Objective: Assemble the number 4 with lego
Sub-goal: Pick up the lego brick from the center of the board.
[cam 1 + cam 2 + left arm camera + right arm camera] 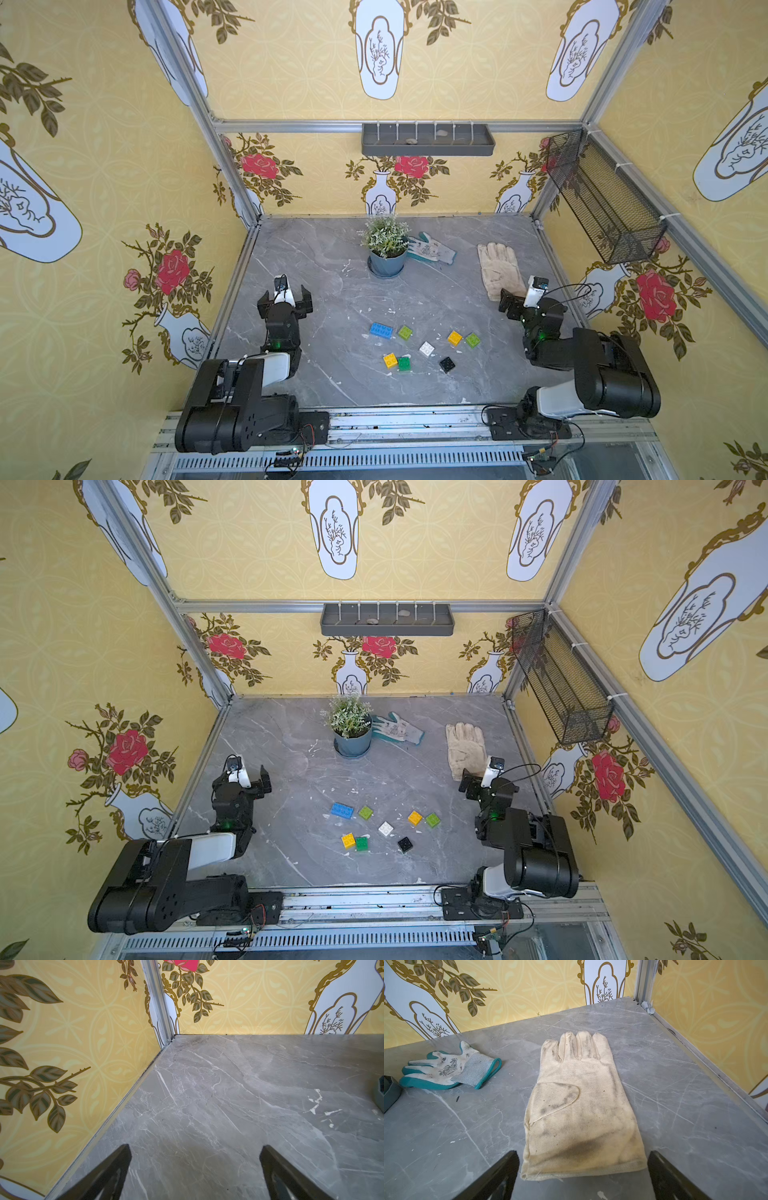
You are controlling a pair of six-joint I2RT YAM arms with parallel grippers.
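The left arm and right arm are bulky matte black housings joined by a white link near each base. Small round screw holes dot the left arm's side plate. A green light glows on each wrist segment, which also carries a white camera block. Thin black cables loop beside the right wrist. The left gripper and right gripper have flat black fingers tapering to points.

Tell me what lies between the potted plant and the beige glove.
A white-and-teal glove lies flat between the potted plant and the beige glove, its finger end toward the pot; both top views show it.
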